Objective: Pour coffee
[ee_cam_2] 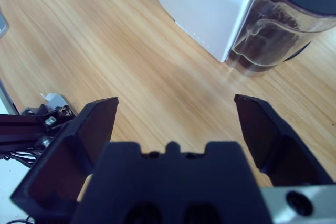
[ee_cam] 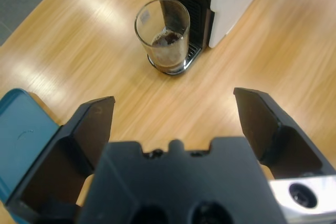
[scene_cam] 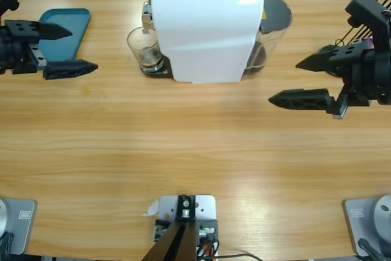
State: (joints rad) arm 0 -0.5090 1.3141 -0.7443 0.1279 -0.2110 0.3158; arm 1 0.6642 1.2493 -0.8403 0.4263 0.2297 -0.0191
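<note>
While both claws gape empty | glass [ee_cam: 164,35] holds shallow coffee [ee_cam: 168,51]

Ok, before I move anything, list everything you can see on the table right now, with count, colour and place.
Coffee machine: one, white with a silver top, back middle of the table.
Water tank: one, clear with a dark lid, at the machine's rear end, facing the right arm.
Glass: one, clear, under the machine's spout.
Coffee: shallow dark brown layer in the glass.
Tray: one, teal, far left by the left arm.
Table: one, wooden.
Left gripper: black jaws open, empty.
Right gripper: black jaws open, empty.
</note>
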